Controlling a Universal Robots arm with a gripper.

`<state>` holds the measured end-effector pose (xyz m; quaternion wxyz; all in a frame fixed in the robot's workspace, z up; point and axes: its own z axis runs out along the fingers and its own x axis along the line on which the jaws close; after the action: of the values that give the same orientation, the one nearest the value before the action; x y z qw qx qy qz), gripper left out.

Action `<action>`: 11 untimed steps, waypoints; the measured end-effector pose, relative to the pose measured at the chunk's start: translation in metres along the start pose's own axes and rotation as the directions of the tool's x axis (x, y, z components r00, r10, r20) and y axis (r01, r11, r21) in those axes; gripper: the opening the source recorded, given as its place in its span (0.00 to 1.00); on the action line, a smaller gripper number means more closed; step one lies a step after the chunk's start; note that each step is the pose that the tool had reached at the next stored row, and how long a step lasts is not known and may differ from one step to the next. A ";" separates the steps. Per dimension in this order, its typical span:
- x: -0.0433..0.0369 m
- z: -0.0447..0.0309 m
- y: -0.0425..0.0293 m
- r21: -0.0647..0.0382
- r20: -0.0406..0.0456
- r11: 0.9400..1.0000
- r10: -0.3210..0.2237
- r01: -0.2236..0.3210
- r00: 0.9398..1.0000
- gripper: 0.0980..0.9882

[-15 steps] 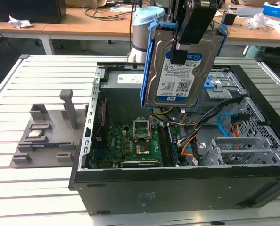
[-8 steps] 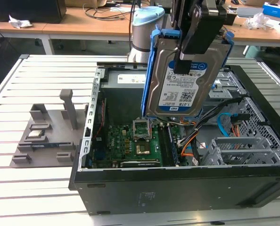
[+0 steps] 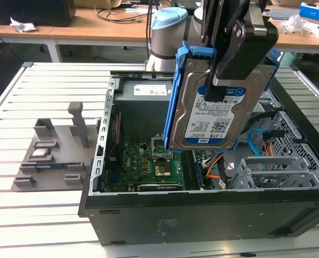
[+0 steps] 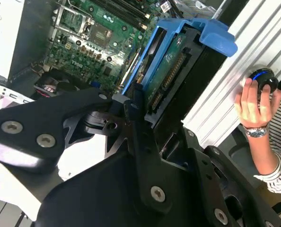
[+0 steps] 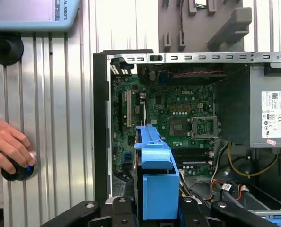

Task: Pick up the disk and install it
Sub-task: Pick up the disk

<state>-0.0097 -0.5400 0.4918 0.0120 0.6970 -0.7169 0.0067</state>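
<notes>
The gripper (image 3: 217, 90) is clamping the disk (image 3: 216, 121) between its black fingers (image 4: 147, 161); the disk is hanging in the air over the open computer case (image 3: 202, 217), nearly upright and slightly tilted, with its white-and-blue label facing the exterior view; its blue caddy (image 3: 176, 102) is framing the silver body, and in the first wrist view the caddy's end (image 5: 157, 184) is pointing down toward the motherboard (image 5: 178, 113); the case is lying on its side on a slatted metal table (image 3: 41, 91), with the grey power supply (image 5: 268, 109) at one end and a metal drive cage (image 3: 280, 172) at the exterior view's right; a grey fixture (image 3: 55, 150) is sitting on the table at the exterior view's left, apart from the case; beside the case, a person's hand (image 5: 8, 144) is resting on a black knob (image 5: 18, 172) with a blue light.
</notes>
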 end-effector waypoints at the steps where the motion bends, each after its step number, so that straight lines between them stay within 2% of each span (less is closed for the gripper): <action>1: 0.0008 0.0000 -0.0023 0.000 0.003 1.000 0.000 0.000 1.000 0.30; 2: 0.0017 0.0000 -0.0050 0.000 0.009 1.000 0.000 0.000 1.000 0.30; 3: 0.0036 0.0000 -0.0094 -0.001 0.020 1.000 0.000 0.000 1.000 0.30; 4: 0.0066 0.0001 -0.0135 -0.001 0.024 1.000 0.000 0.000 1.000 0.30; 6: 0.0096 0.0002 -0.0201 -0.002 0.024 1.000 0.000 0.000 1.000 0.30; 7: 0.0117 0.0007 -0.0312 -0.004 0.024 1.000 0.000 0.000 1.000 0.30; 9: 0.0123 0.0010 -0.0398 -0.005 0.024 1.000 0.000 0.000 1.000 0.30; 11: 0.0122 0.0012 -0.0547 -0.007 0.024 1.000 0.000 0.000 1.000 0.30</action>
<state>0.0446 -0.5538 0.4906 0.0057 0.6971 -0.7169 -0.0039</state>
